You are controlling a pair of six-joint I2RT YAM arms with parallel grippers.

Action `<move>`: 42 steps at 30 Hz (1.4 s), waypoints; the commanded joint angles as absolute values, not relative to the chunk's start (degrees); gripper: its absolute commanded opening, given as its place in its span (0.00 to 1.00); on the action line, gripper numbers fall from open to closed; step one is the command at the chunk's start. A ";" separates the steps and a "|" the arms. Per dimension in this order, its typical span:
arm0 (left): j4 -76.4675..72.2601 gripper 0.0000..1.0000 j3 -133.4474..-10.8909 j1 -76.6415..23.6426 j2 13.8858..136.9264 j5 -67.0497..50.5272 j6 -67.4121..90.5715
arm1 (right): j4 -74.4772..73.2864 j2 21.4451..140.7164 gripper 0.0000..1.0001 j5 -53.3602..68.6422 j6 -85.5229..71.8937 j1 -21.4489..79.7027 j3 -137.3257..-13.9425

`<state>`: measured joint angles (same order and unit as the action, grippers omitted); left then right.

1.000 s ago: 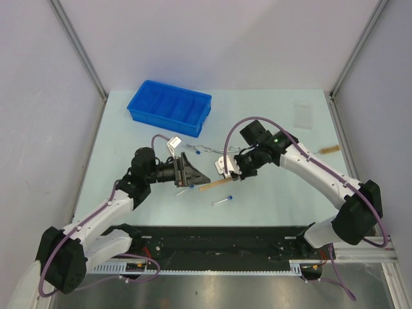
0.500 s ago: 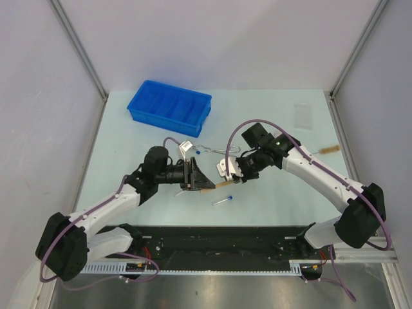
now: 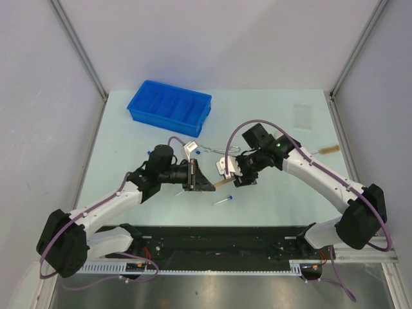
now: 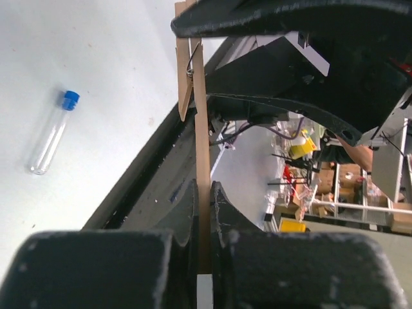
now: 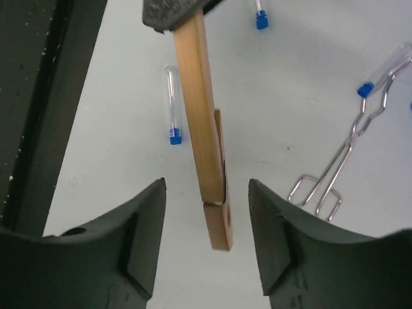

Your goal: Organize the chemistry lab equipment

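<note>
Pale green tabletop point(image 3: 277, 129) lies beneath; my left gripper point(image 4: 204, 199) is clenched on the flat wooden stick point(image 4: 202, 129), mid-table, seemingly lifted. My right gripper point(image 5: 206, 193) straddles its other end, jaws apart. Hand-over, I judge: right backs off straight next.

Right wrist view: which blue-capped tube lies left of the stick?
The tube seen whole, cap at its lower end, left of the stick. The others lie to its right, cut by the picture's edges, one beside the tongs.

flat wooden stick point(image 5: 205, 161) near blue-capped tubes point(image 5: 171, 103)
</note>
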<state>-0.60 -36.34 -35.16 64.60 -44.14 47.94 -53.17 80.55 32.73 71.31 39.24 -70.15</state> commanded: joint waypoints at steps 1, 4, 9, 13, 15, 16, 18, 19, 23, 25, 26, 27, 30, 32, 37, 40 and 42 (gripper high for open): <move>2.02 0.00 -37.97 -32.79 60.39 -38.85 44.39 | -48.44 76.65 0.72 37.16 63.03 35.87 -70.05; 4.39 0.00 -37.44 -27.79 58.54 -36.75 42.46 | -47.02 74.80 1.00 44.54 58.89 29.55 -69.96; 8.26 0.00 -40.68 -16.28 59.15 -30.78 35.97 | -42.82 70.32 1.00 56.50 49.60 19.00 -67.43; 5.46 0.00 -44.55 -8.89 63.01 -29.97 30.95 | -33.33 66.19 1.00 59.06 37.29 9.70 -59.72; 0.90 0.00 -46.48 -5.20 65.91 -30.58 28.67 | -27.88 63.65 1.00 60.81 33.24 7.04 -56.01; -2.34 0.00 -47.28 -4.05 68.62 -31.19 28.22 | -26.73 63.02 1.00 62.39 32.35 4.51 -53.20; -3.78 0.00 -51.12 -0.81 72.05 -31.73 27.43 | -24.18 60.92 1.00 64.50 31.56 2.03 -50.37; -3.78 0.00 -52.81 -0.18 75.99 -31.90 27.33 | -23.56 59.95 1.00 65.38 30.77 0.89 -49.32; -1.68 0.00 -62.12 5.26 87.17 -32.61 26.98 | -24.77 59.15 1.00 67.15 33.39 -3.68 -47.29; -0.45 0.00 -67.92 6.32 92.95 -32.52 27.25 | -25.48 59.50 1.00 67.24 34.80 -4.65 -47.02; 1.74 0.00 -70.03 7.02 94.73 -31.65 27.25 | -25.92 59.68 1.00 67.06 35.24 -5.01 -46.85; 2.63 0.00 -74.23 7.29 96.49 -31.29 27.16 | -26.28 59.59 1.00 67.15 35.77 -5.53 -46.85; 7.54 0.00 -83.19 7.56 102.38 -28.32 26.02 | -27.51 59.50 1.00 66.89 37.88 -5.63 -46.93; 11.94 0.00 -87.87 7.65 106.68 -26.38 25.32 | -27.69 59.50 1.00 66.71 38.58 -5.62 -46.85; 18.88 0.00 -101.06 7.73 116.60 -22.51 24.96 | -28.74 59.59 1.00 65.75 39.90 -4.75 -47.02; 21.70 0.00 -106.95 7.73 121.44 -21.27 25.14 | -29.27 59.94 1.00 65.39 40.60 -4.57 -47.11; 22.93 0.01 -111.42 7.73 123.74 -21.09 25.22 | -29.53 60.12 1.00 65.30 40.78 -4.57 -47.29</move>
<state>17.28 -103.42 7.62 119.31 -23.51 26.35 -28.95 60.51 64.95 39.03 -4.95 -46.83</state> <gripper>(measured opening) 0.045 0.995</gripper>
